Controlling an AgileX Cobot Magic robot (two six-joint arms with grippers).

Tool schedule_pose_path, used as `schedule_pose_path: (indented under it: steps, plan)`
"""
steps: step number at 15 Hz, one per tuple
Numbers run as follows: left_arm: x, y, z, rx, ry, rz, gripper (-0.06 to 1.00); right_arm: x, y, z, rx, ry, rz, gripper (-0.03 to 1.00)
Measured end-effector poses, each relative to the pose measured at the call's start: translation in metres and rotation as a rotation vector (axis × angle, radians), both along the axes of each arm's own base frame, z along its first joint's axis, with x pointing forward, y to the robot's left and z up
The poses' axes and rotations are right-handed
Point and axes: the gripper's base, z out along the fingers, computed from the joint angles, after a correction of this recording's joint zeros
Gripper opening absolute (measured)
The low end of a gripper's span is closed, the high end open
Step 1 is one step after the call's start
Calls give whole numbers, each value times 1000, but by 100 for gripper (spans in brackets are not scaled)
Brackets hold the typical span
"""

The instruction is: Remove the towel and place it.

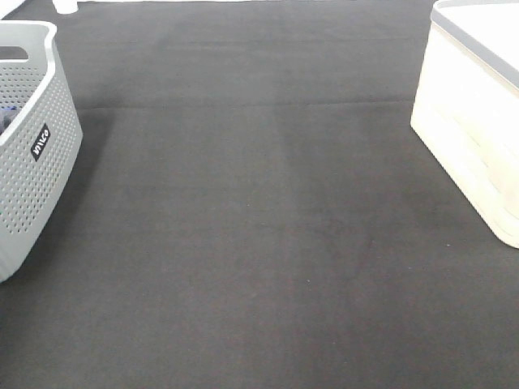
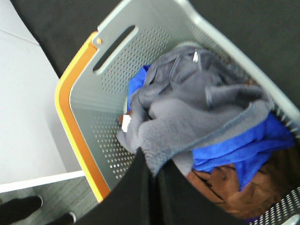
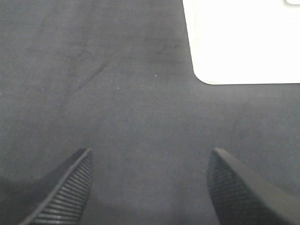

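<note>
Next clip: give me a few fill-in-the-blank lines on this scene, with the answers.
In the perforated basket, the towel lies above a brown cloth and a ___ one.
An ___ band runs along the basket's rim.
The right end effector hangs ___ above the black mat.
Missing: blue; orange; open.

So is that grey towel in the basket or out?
In. The towel lies bunched atop a blue cloth inside the perforated basket.
</note>
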Motion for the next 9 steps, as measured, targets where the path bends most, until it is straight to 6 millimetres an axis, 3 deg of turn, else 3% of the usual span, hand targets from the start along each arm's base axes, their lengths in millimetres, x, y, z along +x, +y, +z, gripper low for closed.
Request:
schedule_pose_path:
  steps: [5,9]
  plan:
    - [-30,-13,29,-51,-121,-38,0,0,0,0,3,0,2,67]
    - [-35,-37,54,-16,-350,-270,0,1,5,17,9,-96,69,67]
